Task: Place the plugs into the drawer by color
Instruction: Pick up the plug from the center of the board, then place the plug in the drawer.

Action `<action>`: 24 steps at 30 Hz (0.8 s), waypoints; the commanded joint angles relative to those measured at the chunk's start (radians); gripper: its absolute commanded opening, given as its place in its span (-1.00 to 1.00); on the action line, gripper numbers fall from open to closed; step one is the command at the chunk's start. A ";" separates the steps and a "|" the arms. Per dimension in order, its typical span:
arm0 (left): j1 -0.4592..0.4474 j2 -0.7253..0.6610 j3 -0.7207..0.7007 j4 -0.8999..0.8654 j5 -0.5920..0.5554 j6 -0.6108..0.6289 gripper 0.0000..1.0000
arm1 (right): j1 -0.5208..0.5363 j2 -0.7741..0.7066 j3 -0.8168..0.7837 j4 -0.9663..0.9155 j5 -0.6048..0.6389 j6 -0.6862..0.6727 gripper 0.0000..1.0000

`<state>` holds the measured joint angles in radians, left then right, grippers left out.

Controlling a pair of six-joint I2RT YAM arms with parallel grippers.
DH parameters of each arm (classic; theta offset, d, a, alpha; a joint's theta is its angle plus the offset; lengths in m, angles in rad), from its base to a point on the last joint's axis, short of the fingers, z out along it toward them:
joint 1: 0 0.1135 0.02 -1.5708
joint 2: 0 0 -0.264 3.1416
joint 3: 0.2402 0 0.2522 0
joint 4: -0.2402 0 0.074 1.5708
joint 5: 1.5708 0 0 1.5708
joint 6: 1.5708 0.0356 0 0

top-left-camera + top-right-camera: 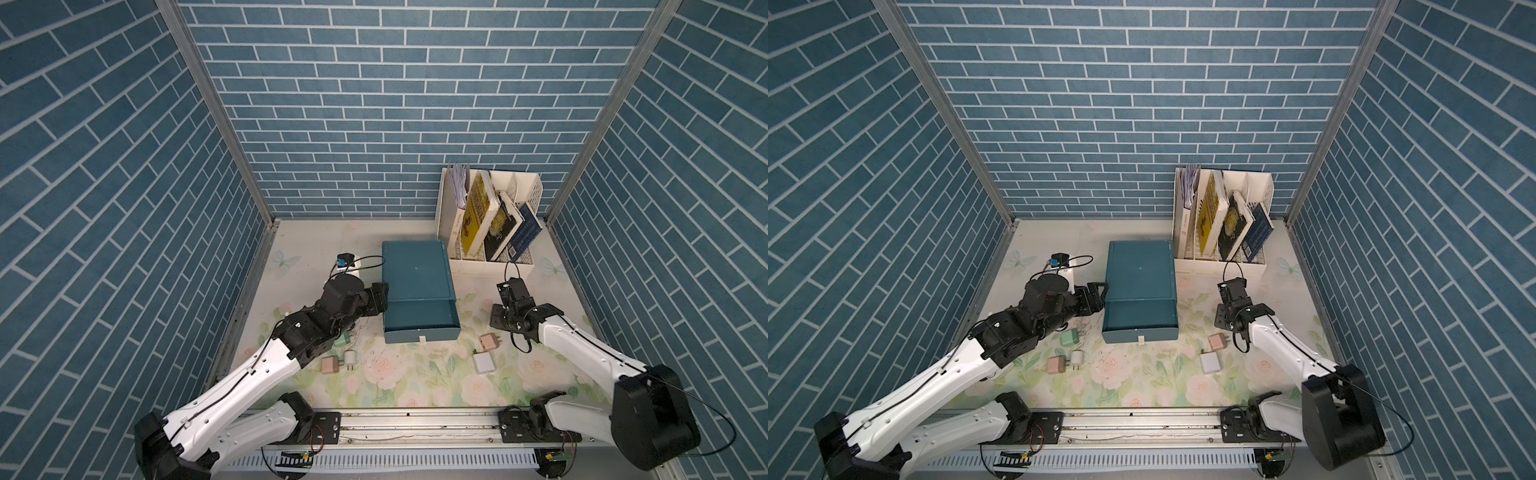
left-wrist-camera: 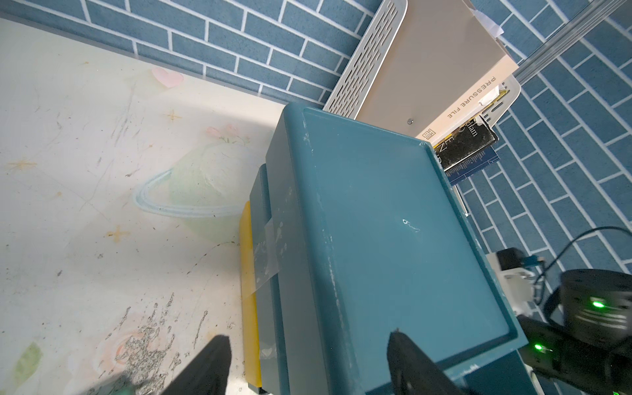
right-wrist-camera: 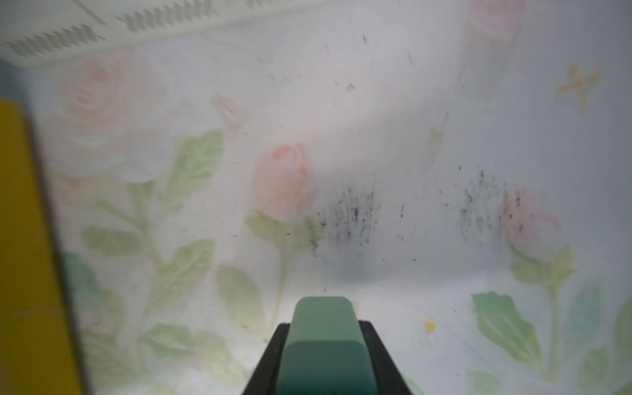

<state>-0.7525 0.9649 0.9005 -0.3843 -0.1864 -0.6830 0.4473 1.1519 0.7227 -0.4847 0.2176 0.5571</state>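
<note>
Left gripper [image 1: 380,297] sits at the nine o'clock side of the chest of drawers [image 1: 415,270], its fingers [image 2: 208,366] spread with the chest's upper edge between them; whether they touch it I cannot tell. Toward seven o'clock from the chest, three plugs lie on the flowered table [image 1: 415,374]. A pink plug [image 1: 329,365] has a white plug [image 1: 350,357] just beside it at three o'clock, and a green plug [image 1: 1071,337] lies at twelve o'clock of that pair, close to the left arm. One drawer [image 1: 419,318] is pulled out toward six o'clock, with a white tab [image 1: 422,341] on its front. At the chest's four o'clock lies a second pink plug [image 1: 489,341], with a second white plug [image 1: 484,363] near it at six o'clock. Right gripper [image 1: 500,318] is at three o'clock of the open drawer, pinching a second green plug [image 3: 325,342] between its black fingers [image 3: 272,359]. A white book rack [image 1: 490,257] stands at the chest's one o'clock.
</note>
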 commanded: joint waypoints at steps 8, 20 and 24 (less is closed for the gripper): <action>-0.001 0.004 0.023 0.004 -0.004 0.012 0.55 | 0.555 -0.150 0.455 -0.188 0.256 0.105 -1.00; -0.001 -0.010 0.017 -0.013 -0.009 0.005 0.55 | 0.795 0.092 0.552 -0.231 0.250 0.221 -1.00; -0.002 -0.012 0.017 -0.017 -0.004 0.005 0.55 | 0.795 0.123 0.552 -0.287 0.263 0.269 -1.00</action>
<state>-0.7525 0.9649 0.9012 -0.3859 -0.1860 -0.6834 1.2388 1.2690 1.2682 -0.7128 0.4496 0.7570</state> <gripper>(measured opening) 0.776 0.306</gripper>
